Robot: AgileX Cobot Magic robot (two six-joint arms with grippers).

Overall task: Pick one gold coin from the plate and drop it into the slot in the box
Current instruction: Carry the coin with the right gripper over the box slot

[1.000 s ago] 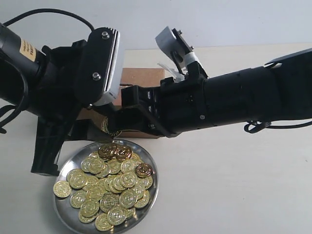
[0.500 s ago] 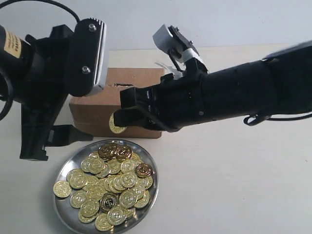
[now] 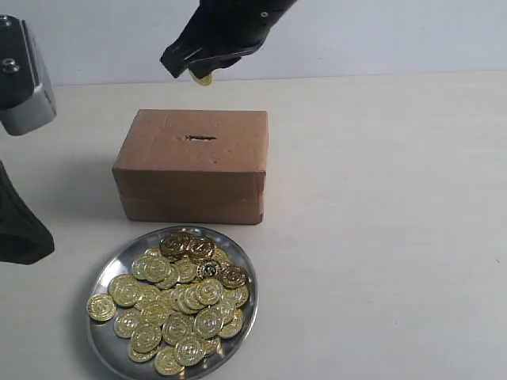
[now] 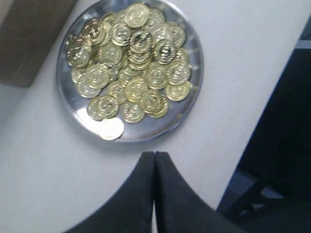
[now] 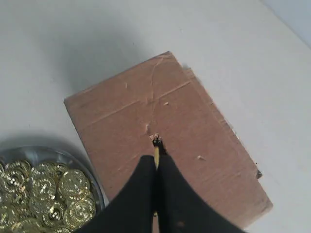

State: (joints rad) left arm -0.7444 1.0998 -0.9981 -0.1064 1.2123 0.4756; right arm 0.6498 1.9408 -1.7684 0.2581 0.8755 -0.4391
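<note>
Holding one gold coin [image 5: 156, 153] edge-on, your right pincer [image 5: 156, 161] is clenched on it above the box [image 5: 194, 126], with the coin lined up near the slot [image 3: 200, 138] in the box top as the wrist view shows. Your left pincer [image 4: 154, 156] is pressed shut and empty, hanging over the surface [image 4: 243, 29] beside the plate [image 4: 189, 104]. The plate, heaped with coins [image 3: 178, 305], sits just beside the box, not touching.

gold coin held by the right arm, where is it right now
In the exterior view the gold coin is pinched in the right gripper near the top, left of centre, hanging above the box, roughly over its slot.
</note>
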